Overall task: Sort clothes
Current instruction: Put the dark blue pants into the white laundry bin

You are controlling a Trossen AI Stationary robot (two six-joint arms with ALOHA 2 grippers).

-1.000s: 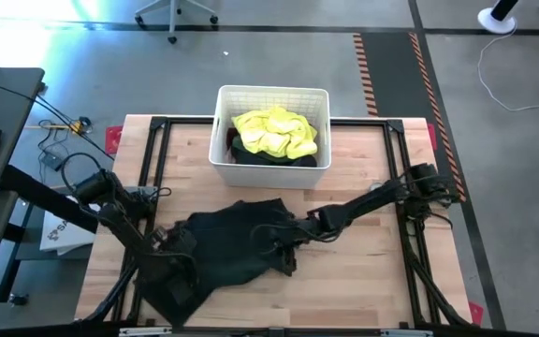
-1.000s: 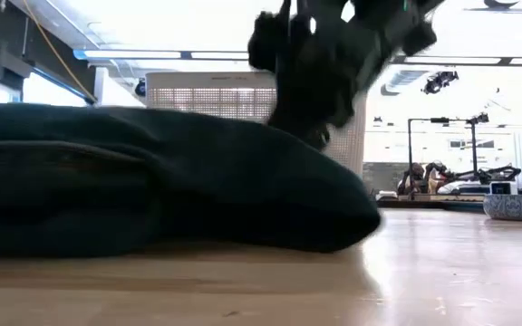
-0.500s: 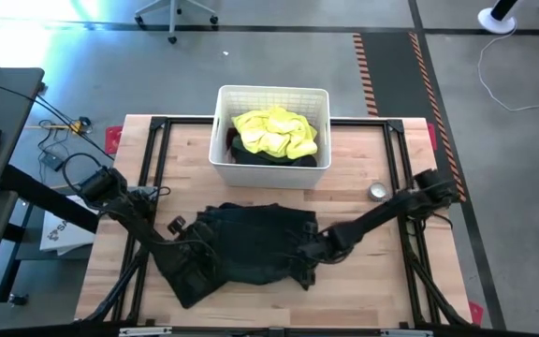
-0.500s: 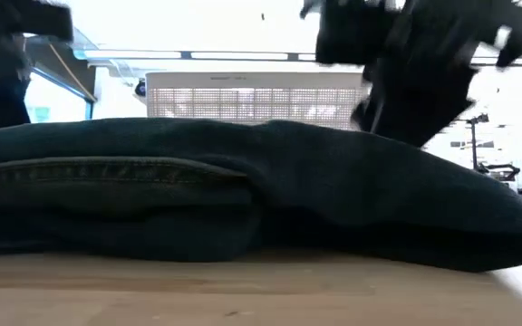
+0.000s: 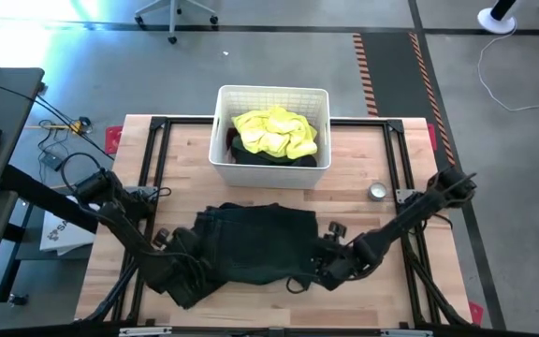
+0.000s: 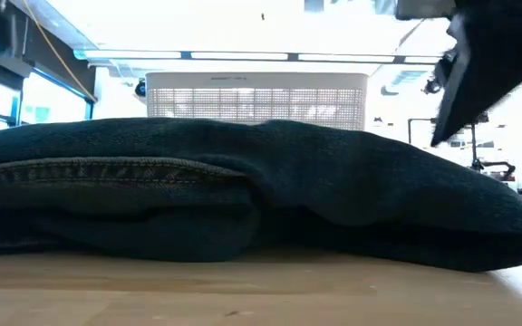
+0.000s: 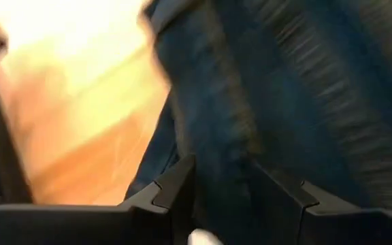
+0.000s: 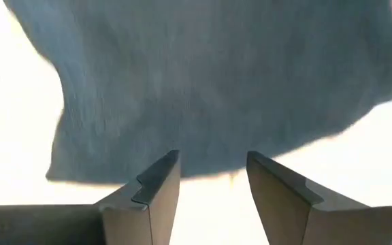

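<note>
The folded denim jeans (image 5: 255, 245) lie mid-tabletop, long axis running between my 2 hands. My left hand (image 5: 171, 269) is open over their left end; my right hand (image 5: 321, 265) (fingers spread, empty) sits just beside the right edge.

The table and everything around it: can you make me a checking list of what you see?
Surface: wooden table, bare at the right.
Job's things: folded jeans on the table; yellow shirt on dark clothes in the white basket.
Clutter: small round tin.
Grippers: left gripper open over jeans; right gripper open, just off the jeans' edge.
Cables: loose wires on the floor at the left.
Surroundings: chair base, striped floor tape.
</note>
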